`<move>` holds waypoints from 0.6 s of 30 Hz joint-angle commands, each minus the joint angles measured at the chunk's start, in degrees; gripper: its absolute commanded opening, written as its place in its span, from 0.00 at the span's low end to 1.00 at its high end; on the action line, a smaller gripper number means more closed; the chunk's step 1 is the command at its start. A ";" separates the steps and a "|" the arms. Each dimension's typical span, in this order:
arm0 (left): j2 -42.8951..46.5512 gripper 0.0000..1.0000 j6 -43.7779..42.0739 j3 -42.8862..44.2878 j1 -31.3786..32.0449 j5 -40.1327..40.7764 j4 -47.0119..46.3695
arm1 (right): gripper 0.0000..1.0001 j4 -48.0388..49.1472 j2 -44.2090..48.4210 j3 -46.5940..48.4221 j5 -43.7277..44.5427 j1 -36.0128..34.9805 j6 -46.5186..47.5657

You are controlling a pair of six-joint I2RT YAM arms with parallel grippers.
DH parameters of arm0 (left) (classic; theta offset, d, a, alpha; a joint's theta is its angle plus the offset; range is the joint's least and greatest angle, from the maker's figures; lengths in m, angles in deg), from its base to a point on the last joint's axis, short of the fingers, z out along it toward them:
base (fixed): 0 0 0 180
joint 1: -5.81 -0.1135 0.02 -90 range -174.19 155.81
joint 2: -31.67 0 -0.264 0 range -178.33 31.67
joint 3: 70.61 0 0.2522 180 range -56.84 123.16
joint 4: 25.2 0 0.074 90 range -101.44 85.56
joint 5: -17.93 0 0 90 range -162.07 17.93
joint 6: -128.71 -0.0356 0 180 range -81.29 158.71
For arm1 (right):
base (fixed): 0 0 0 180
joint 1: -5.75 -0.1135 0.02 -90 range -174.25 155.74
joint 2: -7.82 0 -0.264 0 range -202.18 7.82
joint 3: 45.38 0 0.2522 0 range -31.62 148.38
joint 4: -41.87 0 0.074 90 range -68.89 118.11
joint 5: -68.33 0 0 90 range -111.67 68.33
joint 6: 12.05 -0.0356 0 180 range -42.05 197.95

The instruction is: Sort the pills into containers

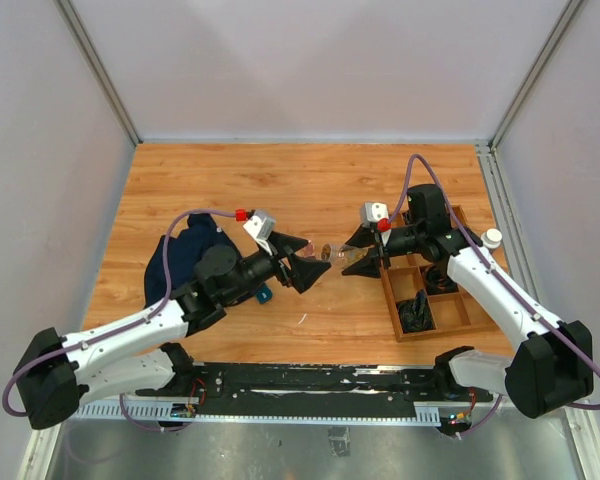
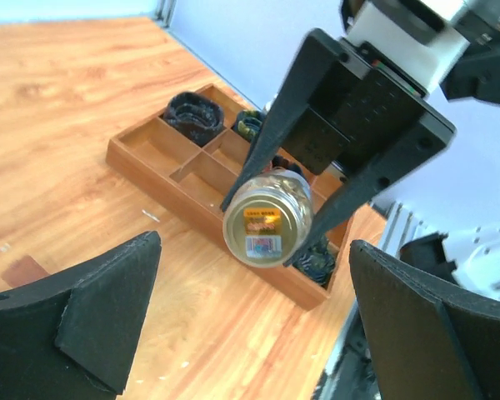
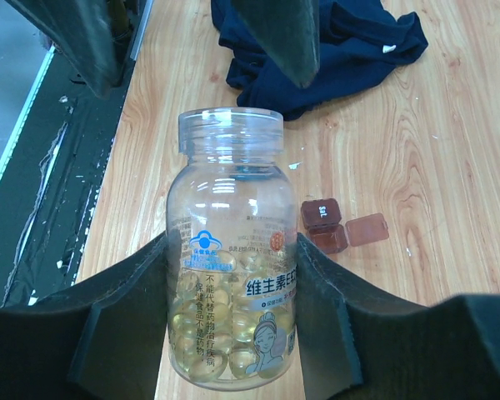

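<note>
My right gripper (image 1: 352, 258) is shut on a small clear round bottle (image 3: 230, 250) of yellow softgel pills, held level above the table with its capped mouth towards the left arm. The bottle also shows in the top view (image 1: 333, 252) and, cap end on, in the left wrist view (image 2: 267, 219). My left gripper (image 1: 315, 268) is open and empty, its fingers (image 2: 96, 304) wide apart just short of the bottle's mouth. A small reddish-brown container (image 3: 323, 225) lies on the wood below, one lid (image 3: 367, 228) flipped open.
A wooden divided tray (image 1: 395, 305) sits at the right with dark items in some compartments; it also shows in the left wrist view (image 2: 142, 158). A dark blue cloth (image 1: 185, 255) lies at the left. A white cap (image 1: 492, 237) sits beyond the tray.
</note>
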 commanded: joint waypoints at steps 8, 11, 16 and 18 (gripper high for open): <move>5.88 0.99 -39.19 -6.74 0.28 -17.21 -8.66 | 0.01 0.19 0.56 0.33 -2.42 -0.27 -0.31; 2.81 0.97 -48.50 -6.02 0.28 -21.60 -9.27 | 0.01 0.16 0.57 0.38 -2.51 -0.28 -0.27; -1.67 0.93 -50.45 -2.67 -3.74 -27.26 -8.80 | 0.01 -0.15 0.60 0.43 -2.57 -0.27 0.09; -3.09 0.91 -49.36 -1.84 -5.48 -29.56 -10.01 | 0.01 -0.11 0.61 0.42 -2.68 -0.28 0.14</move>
